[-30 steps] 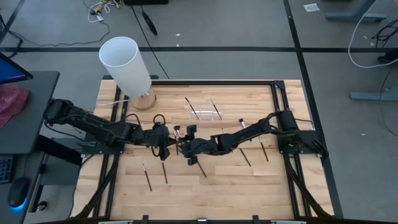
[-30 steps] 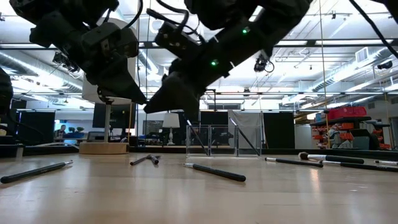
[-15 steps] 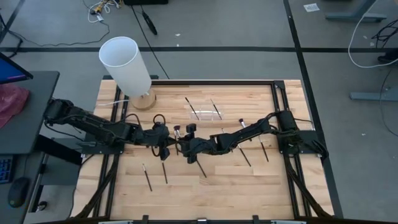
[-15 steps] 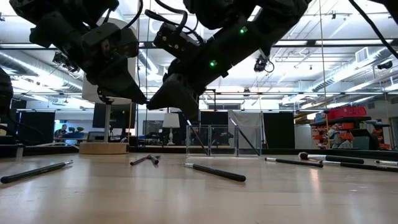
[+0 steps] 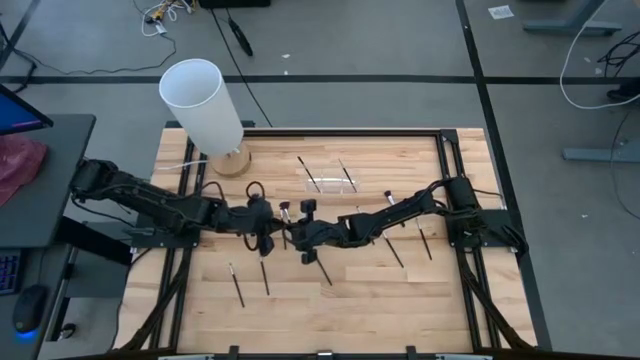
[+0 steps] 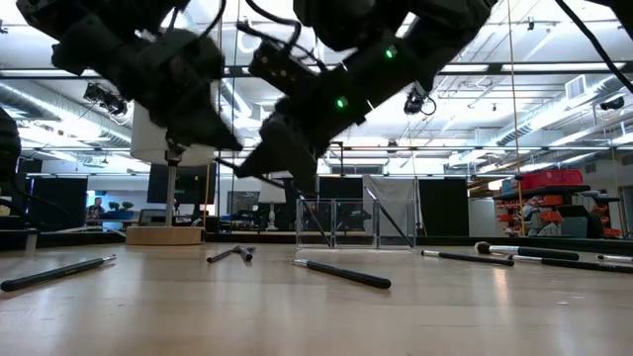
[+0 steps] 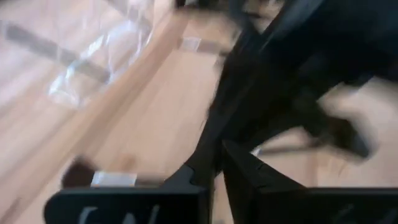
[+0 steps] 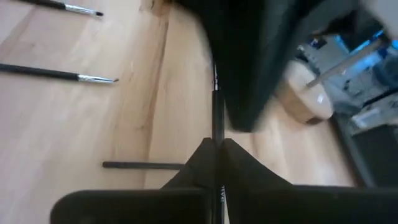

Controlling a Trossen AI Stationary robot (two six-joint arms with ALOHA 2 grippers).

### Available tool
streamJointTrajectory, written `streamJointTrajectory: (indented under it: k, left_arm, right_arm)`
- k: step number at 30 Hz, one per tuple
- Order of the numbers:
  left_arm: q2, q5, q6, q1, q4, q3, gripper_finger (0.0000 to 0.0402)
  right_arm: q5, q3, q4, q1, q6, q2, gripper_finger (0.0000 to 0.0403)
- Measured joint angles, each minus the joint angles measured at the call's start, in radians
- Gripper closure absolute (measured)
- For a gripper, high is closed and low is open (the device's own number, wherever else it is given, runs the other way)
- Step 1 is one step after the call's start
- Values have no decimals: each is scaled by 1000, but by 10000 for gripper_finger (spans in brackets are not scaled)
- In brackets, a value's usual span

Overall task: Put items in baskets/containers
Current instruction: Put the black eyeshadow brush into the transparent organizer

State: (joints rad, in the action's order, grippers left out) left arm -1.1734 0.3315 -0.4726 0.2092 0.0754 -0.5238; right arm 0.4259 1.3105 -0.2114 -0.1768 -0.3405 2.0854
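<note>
A: Brush first: where is it?
B: Up off the bench, pinched between the right gripper's jaws. The right wrist view shows the jaws clenched on its slim dark handle, which runs straight out ahead of them.
A: And the left gripper?
B: Just beside the right one, over the middle of the bench; the two nearly meet tip to tip. In the left wrist view its jaws stand very close together, but I cannot tell whether they are released or grasping anything.
A: The other brushes?
B: Scattered flat on the wood. Two lie side by side near the front-left part, one lies below the right gripper, and a couple more sit to the right under the right arm. The low view shows one at the far left and one in the middle.
A: The clear holder?
B: Toward the back of the bench, beyond both grippers, with two brushes leaning in it. The tall white cylinder on its wooden base stands at the back-left corner, well apart from the holder
</note>
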Motion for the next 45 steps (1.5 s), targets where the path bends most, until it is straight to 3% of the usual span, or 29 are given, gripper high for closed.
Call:
streamJointTrajectory:
  k: [8, 12, 17, 22, 29, 33, 40, 45]
  left_arm:
    - [201, -17, 178, -5, -62, -56, 273]
    - [297, -16, 265, 4, -123, -80, 234]
    - [322, 61, 336, 55, -112, -38, 216]
    - [283, 103, 364, 112, 177, 116, 220]
    - [139, 100, 457, 142, 836, 334, 222]
    - [18, 56, 515, 142, 1052, 353, 222]
    - [-189, -3, 588, 142, 1080, 199, 222]
    - [-259, -4, 609, 136, 1088, 100, 222]
  right_arm:
    - [1, -213, -308, -4, 233, 0, 398]
    - [31, -323, -580, -30, 287, -19, 398]
    - [86, -452, -965, -86, 302, -37, 398]
    - [108, -581, -1347, -149, 252, -38, 398]
    - [63, -590, -1358, -195, 268, -56, 398]
    - [51, -547, -1360, -206, 215, -56, 398]
    - [22, -499, -1360, -202, 149, -55, 396]
    - [21, -499, -1359, -205, 147, -55, 395]
